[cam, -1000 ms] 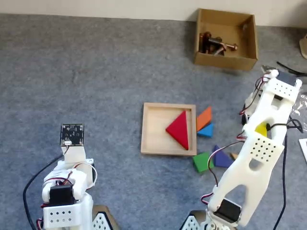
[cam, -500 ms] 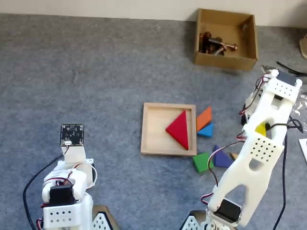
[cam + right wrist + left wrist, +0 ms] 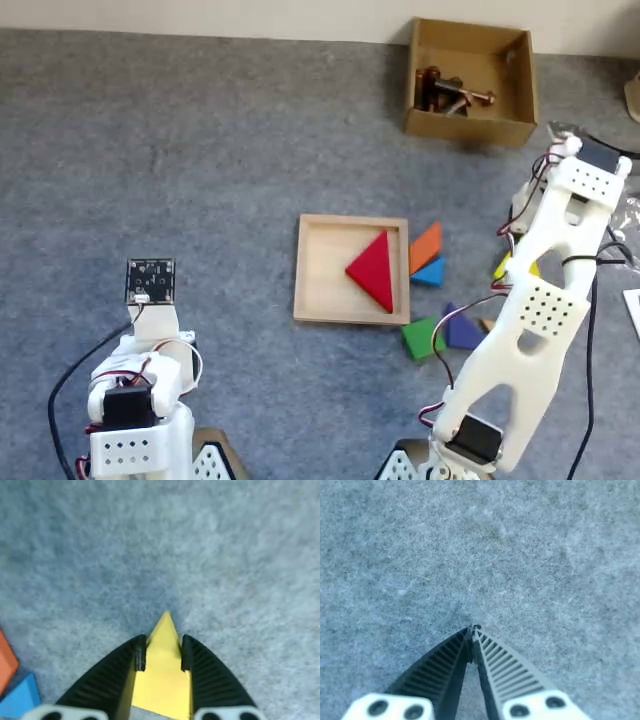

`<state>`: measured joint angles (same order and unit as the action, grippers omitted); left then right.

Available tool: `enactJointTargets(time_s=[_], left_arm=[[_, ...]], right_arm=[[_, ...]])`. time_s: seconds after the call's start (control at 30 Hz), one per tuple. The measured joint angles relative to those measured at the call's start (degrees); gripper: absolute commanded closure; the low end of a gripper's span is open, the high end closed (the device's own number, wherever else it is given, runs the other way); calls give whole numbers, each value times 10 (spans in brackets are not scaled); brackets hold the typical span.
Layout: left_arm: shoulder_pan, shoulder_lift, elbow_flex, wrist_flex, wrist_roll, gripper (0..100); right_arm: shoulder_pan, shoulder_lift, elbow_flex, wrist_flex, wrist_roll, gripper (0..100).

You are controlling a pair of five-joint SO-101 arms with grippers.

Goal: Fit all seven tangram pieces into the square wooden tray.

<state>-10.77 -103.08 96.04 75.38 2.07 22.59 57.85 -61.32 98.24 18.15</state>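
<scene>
The square wooden tray lies mid-table with a red triangle inside, against its right wall. Just right of the tray are an orange piece and a blue piece. Below the tray's right corner sit a green piece and a purple piece. My right gripper is shut on a yellow triangle, whose tip sticks out past the fingertips. In the high view the yellow triangle peeks out at the right arm's left side. My left gripper is shut and empty over bare carpet.
A cardboard box with metal and wooden parts stands at the back right. Cables and a plastic bag lie at the right edge. A small tan bit lies beside the purple piece. The orange piece and blue piece appear in the right wrist view.
The right arm's wrist has shifted slightly, and the yellow triangle in its gripper has moved left toward the tray. The left arm has not moved.
</scene>
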Motion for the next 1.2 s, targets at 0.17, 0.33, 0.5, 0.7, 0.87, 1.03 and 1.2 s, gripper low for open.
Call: enactJointTargets(time_s=[0.17, 0.33, 0.5, 0.7, 0.87, 1.03, 1.2], left_arm=[[0, 0, 0, 0, 0, 995], [0, 0, 0, 0, 0, 995], [0, 0, 0, 0, 0, 995], [0, 0, 0, 0, 0, 995], [0, 0, 0, 0, 0, 995], [0, 0, 0, 0, 0, 995], [0, 0, 0, 0, 0, 995]], right_arm=[[0, 0, 0, 0, 0, 918], [-2, 0, 0, 5, 24, 913], [-2, 0, 0, 10, 33, 821], [-2, 0, 0, 16, 33, 808], [-2, 0, 0, 18, 38, 807], [-2, -13, 0, 18, 54, 807], [-2, -80, 45, 18, 54, 807]])
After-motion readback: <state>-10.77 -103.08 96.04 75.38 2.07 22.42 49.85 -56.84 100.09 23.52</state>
